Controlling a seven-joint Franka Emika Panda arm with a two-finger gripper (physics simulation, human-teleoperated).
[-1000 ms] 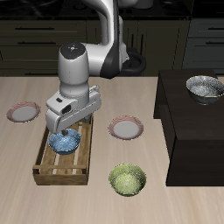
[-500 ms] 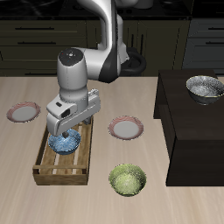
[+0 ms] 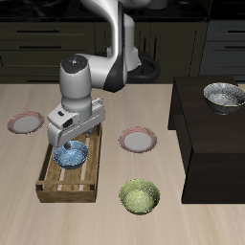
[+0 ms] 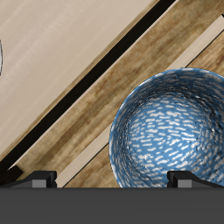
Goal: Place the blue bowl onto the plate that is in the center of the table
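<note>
Wooden tray (image 3: 57, 187) walls around blue bowl (image 3: 71, 155).

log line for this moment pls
phase: reach | gripper: open, over blue bowl | bowl: in wooden tray | plate: bare

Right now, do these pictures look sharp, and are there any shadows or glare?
Exterior view: crisp, flat even light, with no shadows beside the dark cabinet or under the yellow-green bowl; no glare. Wrist view: the blue bowl is sharp and close, cut off at the frame's edge, with a faint sheen inside.
</note>
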